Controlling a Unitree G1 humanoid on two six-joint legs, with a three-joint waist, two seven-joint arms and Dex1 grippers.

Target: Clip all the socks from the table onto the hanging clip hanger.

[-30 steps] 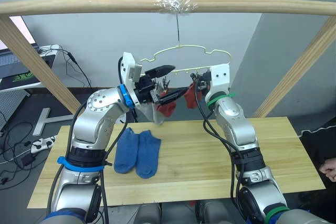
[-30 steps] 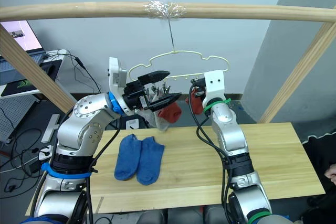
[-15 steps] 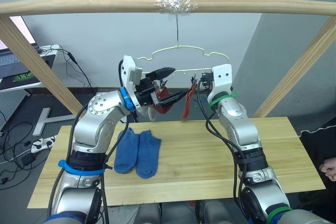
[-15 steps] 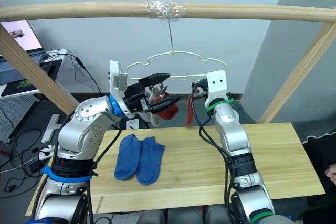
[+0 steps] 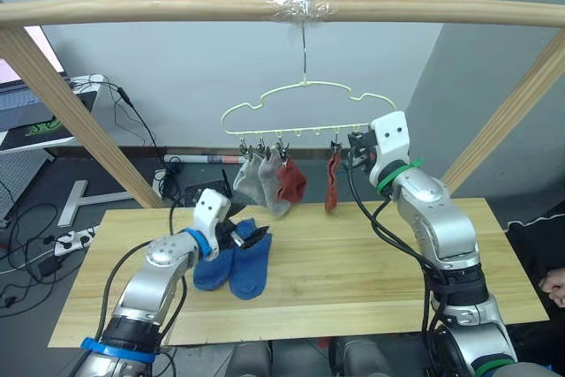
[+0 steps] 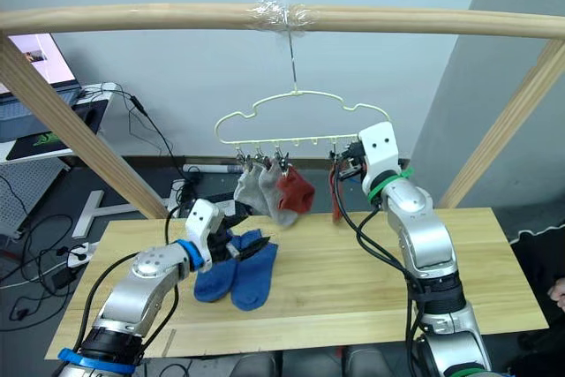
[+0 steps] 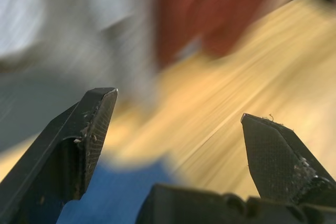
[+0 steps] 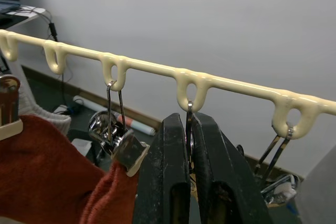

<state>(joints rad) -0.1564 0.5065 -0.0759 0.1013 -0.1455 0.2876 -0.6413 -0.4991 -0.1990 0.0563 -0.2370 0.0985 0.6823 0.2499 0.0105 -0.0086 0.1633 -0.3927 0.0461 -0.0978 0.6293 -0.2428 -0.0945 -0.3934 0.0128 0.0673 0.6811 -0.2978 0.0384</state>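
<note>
On the table [image 5: 353, 262] the two blue socks [image 5: 234, 258] lie near the left end under the spread left gripper [image 5: 250, 237], and the right gripper [image 8: 190, 145], pinched on a clip [image 8: 189, 121], could yank the clip hanger [image 5: 305, 108] crooked

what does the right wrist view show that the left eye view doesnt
Right wrist view: the right tool closed on a clip wire, under a loop of the hanger, seen up close. Left eye view: two blue socks lying on the table, the open left tool at them, and two grey socks hanging. Both: the hanger and a clipped rust red sock.
</note>
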